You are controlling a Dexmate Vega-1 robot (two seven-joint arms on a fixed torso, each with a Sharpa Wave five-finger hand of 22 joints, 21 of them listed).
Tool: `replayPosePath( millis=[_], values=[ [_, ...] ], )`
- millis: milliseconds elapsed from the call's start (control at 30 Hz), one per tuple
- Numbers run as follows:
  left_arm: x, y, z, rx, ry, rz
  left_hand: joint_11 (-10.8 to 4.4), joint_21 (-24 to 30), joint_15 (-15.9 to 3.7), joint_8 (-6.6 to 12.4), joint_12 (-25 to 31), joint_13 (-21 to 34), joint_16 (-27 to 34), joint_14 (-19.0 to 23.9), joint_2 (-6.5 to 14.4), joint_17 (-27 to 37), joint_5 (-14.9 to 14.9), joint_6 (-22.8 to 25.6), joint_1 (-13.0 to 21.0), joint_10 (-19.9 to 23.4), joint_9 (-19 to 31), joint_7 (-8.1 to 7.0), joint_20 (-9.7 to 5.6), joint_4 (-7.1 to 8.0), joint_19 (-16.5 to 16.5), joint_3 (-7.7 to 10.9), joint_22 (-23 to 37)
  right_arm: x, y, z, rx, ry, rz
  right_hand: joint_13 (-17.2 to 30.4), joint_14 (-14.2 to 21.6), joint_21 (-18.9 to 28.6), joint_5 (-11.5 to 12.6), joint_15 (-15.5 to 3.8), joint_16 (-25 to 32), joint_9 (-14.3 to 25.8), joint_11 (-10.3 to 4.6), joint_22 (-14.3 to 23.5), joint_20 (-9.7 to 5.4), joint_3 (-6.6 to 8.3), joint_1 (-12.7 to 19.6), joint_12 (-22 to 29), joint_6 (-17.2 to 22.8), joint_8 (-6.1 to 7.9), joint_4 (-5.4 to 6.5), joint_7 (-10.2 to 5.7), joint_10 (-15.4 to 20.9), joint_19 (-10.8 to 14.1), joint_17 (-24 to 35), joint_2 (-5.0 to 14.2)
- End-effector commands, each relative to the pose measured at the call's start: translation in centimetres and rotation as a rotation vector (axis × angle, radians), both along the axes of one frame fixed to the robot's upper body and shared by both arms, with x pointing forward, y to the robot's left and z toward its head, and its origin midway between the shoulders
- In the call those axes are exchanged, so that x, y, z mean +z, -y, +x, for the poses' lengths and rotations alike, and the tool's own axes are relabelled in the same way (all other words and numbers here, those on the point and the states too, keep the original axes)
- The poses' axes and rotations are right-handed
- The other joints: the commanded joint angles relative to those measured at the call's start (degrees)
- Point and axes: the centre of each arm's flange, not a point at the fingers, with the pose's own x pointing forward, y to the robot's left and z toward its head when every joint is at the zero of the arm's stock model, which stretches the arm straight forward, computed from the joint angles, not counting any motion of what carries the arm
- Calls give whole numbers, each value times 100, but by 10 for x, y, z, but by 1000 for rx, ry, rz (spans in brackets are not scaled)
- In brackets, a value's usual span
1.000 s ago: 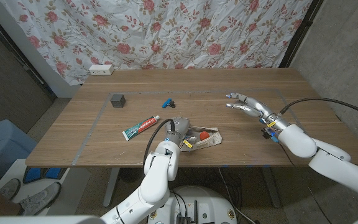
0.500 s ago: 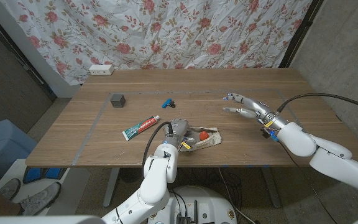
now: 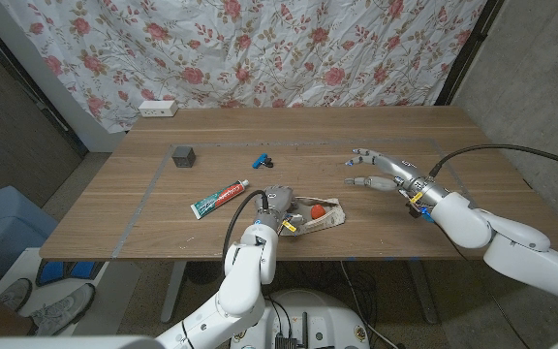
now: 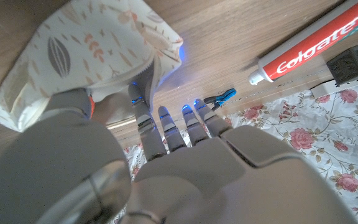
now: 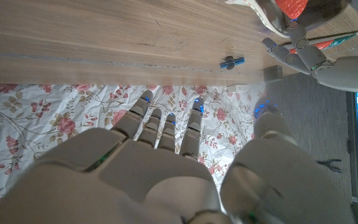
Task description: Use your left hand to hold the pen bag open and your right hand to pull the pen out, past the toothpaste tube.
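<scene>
My left hand [image 3: 277, 204] grips the pen bag [image 3: 320, 215] mouth; my right hand [image 3: 376, 170] hovers well apart, fingers spread, pen not yet pulled.

The table [image 3: 376, 208] is viewed from above by the head camera. Each wrist camera is set close behind its own hand, picture turned. The pen bag [image 3: 320, 215] [image 4: 86, 46] is held by the left hand only.
</scene>
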Motion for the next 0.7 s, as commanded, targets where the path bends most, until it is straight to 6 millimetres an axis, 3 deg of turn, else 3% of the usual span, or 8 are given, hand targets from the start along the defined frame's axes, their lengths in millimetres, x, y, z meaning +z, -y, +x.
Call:
replayPosePath(
  millis=[33,467,700],
  values=[
    [-2,2,5,-1,-15,-11,33,-11,-204,3,14,32,-5,-32,11,16,25,-38,-52,-23,-6,3,28,-4,-34,-21,15,-5,-8,-7,-41,39,-71,10,91,28,2,8,39,13,12,15,4,23,120,38,156,79,4,-22,75,98,5,-117],
    [-6,4,3,9,-26,-15,42,-7,-164,-2,27,33,1,-61,27,16,23,-110,-107,-55,-7,35,52,-1,-76,-45,15,-12,-20,-8,-87,43,-123,10,228,55,28,-7,99,33,-22,18,-3,7,322,72,525,252,54,-92,231,253,24,-198],
    [-7,5,2,10,-16,-11,94,-2,-145,-1,34,33,6,-68,30,16,22,-138,-138,-64,-7,34,52,2,-83,-60,16,-11,-27,-8,-109,56,-169,9,252,49,31,5,111,36,-15,18,-14,4,363,78,569,274,69,-99,274,266,34,-198]
  ],
)
